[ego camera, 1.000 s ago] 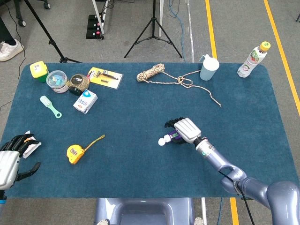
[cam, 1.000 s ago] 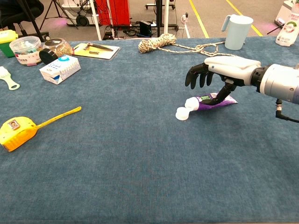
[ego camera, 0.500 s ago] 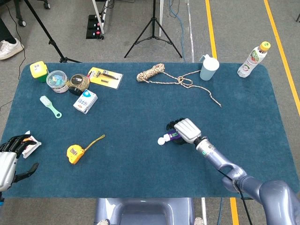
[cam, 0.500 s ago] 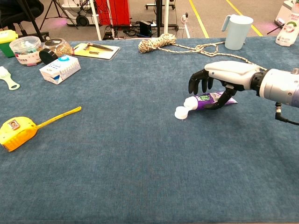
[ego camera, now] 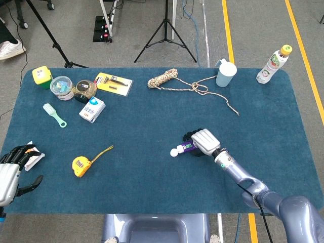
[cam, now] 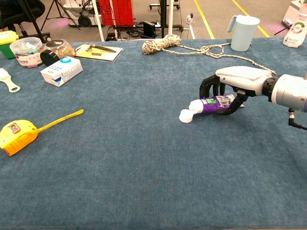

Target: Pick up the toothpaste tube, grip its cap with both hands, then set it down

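head view looks steeply down; chest view low, nearer; both share table [ego camera: 152,121].

One toothpaste tube [cam: 213,104], two hands [ego camera: 204,141] [ego camera: 10,172]

A lab or studio floor set up for recording. Beyond the far edge of a blue-covered table [ego camera: 152,187], black tripods [ego camera: 164,30] stand on grey carpet marked with yellow tape lines [ego camera: 227,30]. Loose cables [cam: 144,26] run along the floor beside a red cabinet [cam: 122,12].

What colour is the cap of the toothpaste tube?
White; the cap of the purple toothpaste tube shows best in the chest view.
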`<state>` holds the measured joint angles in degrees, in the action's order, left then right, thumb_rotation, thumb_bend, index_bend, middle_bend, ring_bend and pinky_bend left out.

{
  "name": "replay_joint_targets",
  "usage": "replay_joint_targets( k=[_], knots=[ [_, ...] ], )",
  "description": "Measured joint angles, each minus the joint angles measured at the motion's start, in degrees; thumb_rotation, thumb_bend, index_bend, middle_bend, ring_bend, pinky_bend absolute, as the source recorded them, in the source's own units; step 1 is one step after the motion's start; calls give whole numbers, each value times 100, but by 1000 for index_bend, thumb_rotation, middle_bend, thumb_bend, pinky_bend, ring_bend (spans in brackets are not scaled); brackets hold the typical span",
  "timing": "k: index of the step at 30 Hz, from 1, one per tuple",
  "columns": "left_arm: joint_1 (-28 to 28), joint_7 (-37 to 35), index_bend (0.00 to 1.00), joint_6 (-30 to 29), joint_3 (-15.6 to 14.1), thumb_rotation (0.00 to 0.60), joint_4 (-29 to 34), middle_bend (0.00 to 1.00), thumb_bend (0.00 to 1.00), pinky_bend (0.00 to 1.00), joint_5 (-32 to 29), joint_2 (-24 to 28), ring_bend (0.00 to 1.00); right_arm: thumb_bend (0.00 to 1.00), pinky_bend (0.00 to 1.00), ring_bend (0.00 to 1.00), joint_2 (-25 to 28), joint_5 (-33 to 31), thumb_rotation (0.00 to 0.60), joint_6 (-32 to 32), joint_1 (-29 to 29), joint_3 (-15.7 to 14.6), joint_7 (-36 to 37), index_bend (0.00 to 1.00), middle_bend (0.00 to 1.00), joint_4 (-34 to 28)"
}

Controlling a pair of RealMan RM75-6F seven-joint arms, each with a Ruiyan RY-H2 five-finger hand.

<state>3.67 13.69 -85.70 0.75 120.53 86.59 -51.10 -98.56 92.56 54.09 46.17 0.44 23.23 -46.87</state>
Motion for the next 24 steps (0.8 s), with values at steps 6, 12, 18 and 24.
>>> replay_joint_targets(
  k=[6, 12, 18, 24],
  knots=[
    [-57, -99, 281, -68, -17, 600, -58, 202, 238, 249, 18, 27, 152, 349, 403, 455, -63, -42, 600, -37, 72, 39, -94, 410, 417, 8],
    [-108, -225, 281, -123, -30, 600, -123, 202, 239, 249, 24, 66, 151, 349, 476, 548, -159, -125, 600, -130, 67, 33, -187, 518, 489, 51],
    [-144, -337, 281, -164, -33, 600, -177, 202, 239, 249, 42, 100, 152, 349, 585, 662, -158, -219, 600, -135, 19, 54, -243, 600, 573, -13],
    [-174, -417, 281, -187, -49, 600, -221, 202, 238, 249, 87, 105, 151, 349, 682, 750, 5, -303, 600, -49, -72, 95, -163, 676, 665, -315]
  ],
)
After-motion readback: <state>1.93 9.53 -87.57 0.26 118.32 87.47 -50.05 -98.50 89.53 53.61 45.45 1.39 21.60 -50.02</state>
